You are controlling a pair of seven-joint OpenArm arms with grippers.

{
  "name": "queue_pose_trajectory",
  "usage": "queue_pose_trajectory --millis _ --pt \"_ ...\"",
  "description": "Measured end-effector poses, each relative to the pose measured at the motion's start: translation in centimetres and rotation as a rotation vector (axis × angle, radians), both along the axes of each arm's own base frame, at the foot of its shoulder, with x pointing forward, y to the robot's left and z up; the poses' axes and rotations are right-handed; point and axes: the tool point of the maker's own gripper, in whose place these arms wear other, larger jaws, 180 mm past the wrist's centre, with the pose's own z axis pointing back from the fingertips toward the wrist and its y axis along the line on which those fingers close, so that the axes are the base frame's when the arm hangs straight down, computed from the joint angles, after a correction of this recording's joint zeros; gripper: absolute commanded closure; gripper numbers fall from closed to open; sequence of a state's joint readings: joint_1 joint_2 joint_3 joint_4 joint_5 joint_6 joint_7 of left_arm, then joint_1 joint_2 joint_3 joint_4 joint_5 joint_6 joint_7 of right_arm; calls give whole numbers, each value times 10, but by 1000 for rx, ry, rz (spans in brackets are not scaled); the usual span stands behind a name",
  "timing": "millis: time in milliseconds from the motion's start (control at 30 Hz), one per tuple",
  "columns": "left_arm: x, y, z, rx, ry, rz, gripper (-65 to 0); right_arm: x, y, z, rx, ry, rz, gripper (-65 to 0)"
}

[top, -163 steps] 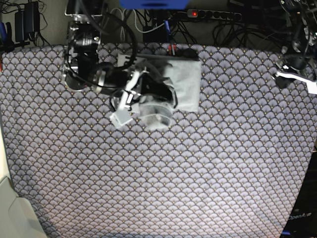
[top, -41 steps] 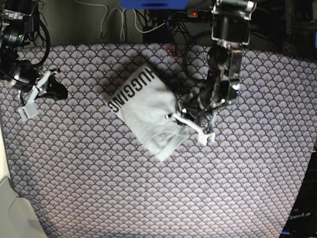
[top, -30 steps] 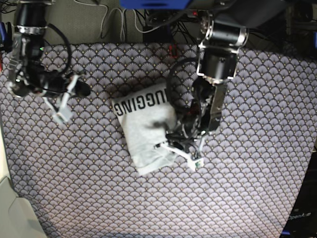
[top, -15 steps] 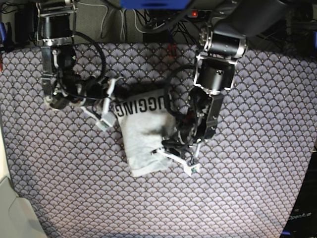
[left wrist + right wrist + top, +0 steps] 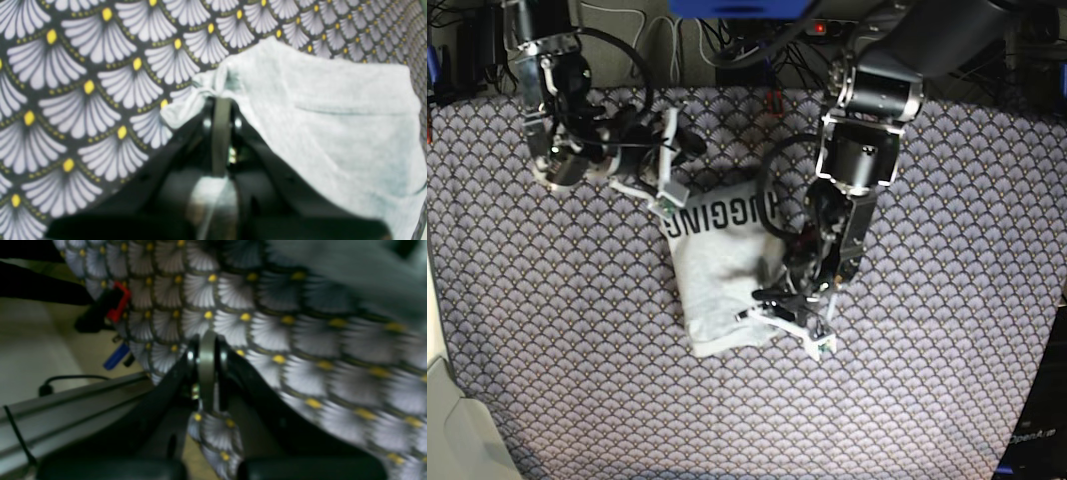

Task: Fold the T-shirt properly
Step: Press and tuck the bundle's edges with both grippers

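Pinching T-shirt (image 5: pixel 320 110) corner, left jaws closed

- Your worktop (image 5: pixel 927 380) is covered by a purple-grey fan-patterned tablecloth (image 5: pixel 577 380).
- On the cloth you have the folded grey T-shirt (image 5: pixel 722 270), lettering up.

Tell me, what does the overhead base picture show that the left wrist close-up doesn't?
Only the base view shows the whole folded T-shirt with its HUGGING lettering, both arms, and the right claw shut at the shirt's top edge. Only the left wrist view shows, close up, the left claw pinching a bunched corner of grey cloth. Both show the shirt and the fan-patterned tablecloth.
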State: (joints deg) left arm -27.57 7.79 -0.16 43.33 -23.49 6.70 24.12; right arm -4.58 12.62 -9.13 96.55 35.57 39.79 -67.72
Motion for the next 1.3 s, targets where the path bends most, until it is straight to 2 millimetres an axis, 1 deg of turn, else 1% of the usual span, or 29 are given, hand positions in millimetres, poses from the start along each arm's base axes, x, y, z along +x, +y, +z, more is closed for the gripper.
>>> queue_pose_trajectory --millis 67,100,167,200,267,333,367,400,500,533,600,633,667,700,833,867,933,1033,1100,1167,1233,1300 --pt "1 1 6 -1 -3 7 -3 4 -5 10 -5 -40 13 0" --pt "2 1 14 -7 -18 2 -3 6 -12 12 -15 -55 13 0" --pt "0 -1 31 -27 -51 -20 -3 7 -35 8 -78 -52 11 0" --pt "-1 3 39 -27 -66 -20 -3 9 -45 7 -102 -58 -4 0" --pt "-7 16 49 -15 -87 -29 -3 20 -58 11 -94 -87 -41 0" --pt "-15 33 52 12 -110 -2 -3 38 -70 13 -99 -99 -72 0" --pt "-19 36 48 19 -107 -1 -3 47 -76 11 -110 -98 -85 0" --pt "-27 36 38 25 -80 -4 -3 56 -82 10 -115 -96 -99 0" --pt "-47 34 2 24 8 -9 -3 71 -88 0 -107 -57 -135 0" --pt "-49 37 -6 31 9 5 -3 74 -90 -3 -105 -42 -146 0" --pt "-44 40 -11 40 -24 28 -3 82 -96 -6 -120 -29 -159 0" --pt "-40 41 -12 44 -33 39 -3 87 -96 -5 -120 -32 -159 0" --pt "-36 37 -13 37 -40 48 -3 91 -94 -3 -118 -38 -155 0" --pt "-32 33 -13 40 -41 46 -3 94 -87 -1 -111 -43 -141 0" --pt "-22 24 -16 31 -25 44 -3 97 -47 2 -50 -60 -77 0" --pt "-21 21 -16 25 -21 43 -3 96 -40 2 -40 -57 -69 0" --pt "-15 13 -13 20 -20 36 -3 94 -33 1 -29 -52 -66 0" --pt "-8 4 -11 14 -2 23 -3 86 -19 -3 1 -33 -61 0" --pt "-6 0 -9 11 -10 27 -3 75 -12 -8 16 -14 -56 0" --pt "-6 -3 -9 8 -16 24 -3 63 -10 -12 19 -2 -49 0" --pt "-7 -2 -9 0 -11 26 -3 55 -8 -11 19 -7 -39 0" --pt "-7 -3 -7 -1 -7 24 -3 54 -11 -8 17 -20 -37 0"
